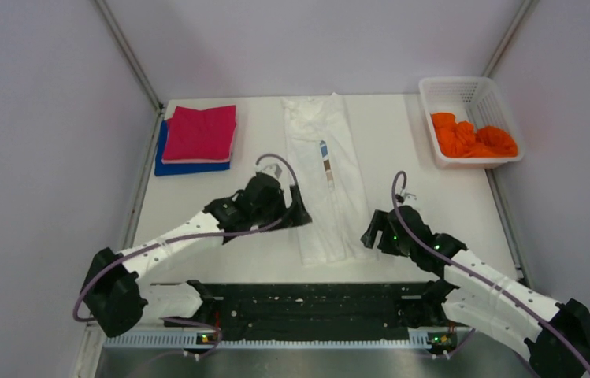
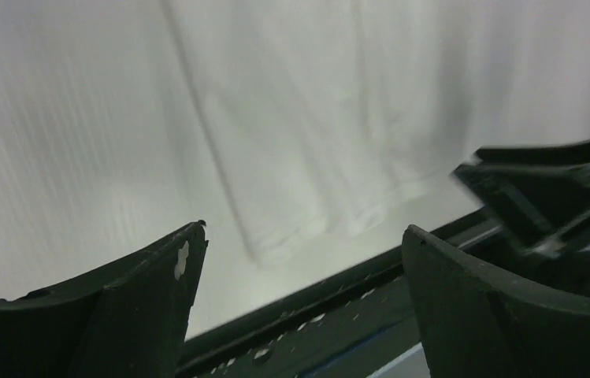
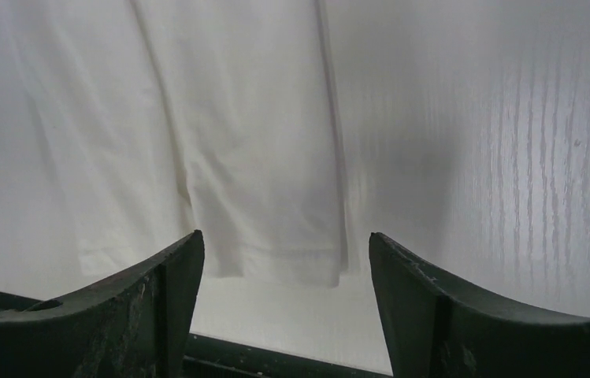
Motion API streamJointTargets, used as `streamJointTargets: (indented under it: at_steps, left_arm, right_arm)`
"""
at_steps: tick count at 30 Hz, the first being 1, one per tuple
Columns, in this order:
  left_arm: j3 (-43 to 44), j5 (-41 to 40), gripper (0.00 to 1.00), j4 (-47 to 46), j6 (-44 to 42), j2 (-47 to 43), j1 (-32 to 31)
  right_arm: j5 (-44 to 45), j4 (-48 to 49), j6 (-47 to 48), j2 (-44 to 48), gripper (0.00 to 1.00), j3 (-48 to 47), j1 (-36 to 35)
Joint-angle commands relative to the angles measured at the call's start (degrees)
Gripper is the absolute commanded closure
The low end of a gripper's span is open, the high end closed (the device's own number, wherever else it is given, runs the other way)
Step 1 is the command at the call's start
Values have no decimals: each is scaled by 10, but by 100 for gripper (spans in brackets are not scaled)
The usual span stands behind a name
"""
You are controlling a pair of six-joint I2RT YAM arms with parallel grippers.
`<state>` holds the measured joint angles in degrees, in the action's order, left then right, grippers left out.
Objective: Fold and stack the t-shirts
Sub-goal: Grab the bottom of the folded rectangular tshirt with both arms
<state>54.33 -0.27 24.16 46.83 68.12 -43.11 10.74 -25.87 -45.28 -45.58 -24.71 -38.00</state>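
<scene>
Left gripper (image 1: pixel 302 215) and right gripper (image 1: pixel 369 233) are hovering either side of the white t-shirt (image 1: pixel 327 185).
Both are holding their fingers wide apart, gripping nothing. The shirt is lying as a long strip down the table (image 1: pixel 402 150). Farther back, a magenta t-shirt (image 1: pixel 201 132) is resting on a blue t-shirt (image 1: pixel 167 163) at left, and an orange t-shirt (image 1: pixel 473 140) is sitting in the basket (image 1: pixel 465 85) at right.

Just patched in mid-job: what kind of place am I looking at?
Probably a robot lab cell: plain panel walls boxing in a white table, with a black mounting rail at its near edge.
</scene>
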Motion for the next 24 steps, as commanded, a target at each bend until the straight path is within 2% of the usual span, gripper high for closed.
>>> streamJointTargets:
  at_steps: [1, 3, 8, 11, 13, 14, 15, 16, 18, 19, 24]
  left_arm:
    - [-118, 72, 2, -59, 69, 23, -54]
    - [-109, 69, 4, -50, 65, 63, -72]
    - [-39, 33, 17, 49, 61, 197, -103]
    - [-29, 37, 29, 46, 67, 240, -115]
    - [-28, 30, 43, 50, 75, 251, -120]
    - [-29, 27, 52, 54, 78, 251, -122]
    - [-32, 21, 63, 61, 80, 248, -124]
    - [-34, 15, 78, 67, 80, 242, -128]
    - [-37, -7, 100, 94, 86, 227, -137]
    - [-41, -11, 100, 104, 91, 216, -142]
    - [-90, -4, 100, 107, 121, 147, -178]
  right_arm:
    - [-23, 10, -21, -3, 27, 24, 4]
    - [-36, 34, -28, -8, 33, 44, 4]
    - [-81, 96, -35, -28, 44, 76, 4]
    - [-80, 103, -37, -36, 47, 85, 5]
    - [-83, 100, -34, -38, 55, 85, 5]
    - [-88, 97, -33, -35, 63, 85, 5]
    - [-94, 92, -31, -33, 68, 84, 5]
    - [-102, 89, -30, -28, 73, 85, 4]
    - [-125, 82, -23, -15, 89, 88, 5]
    - [-142, 77, -17, -7, 100, 90, 4]
    - [-241, 61, -44, 75, 100, 111, -13]
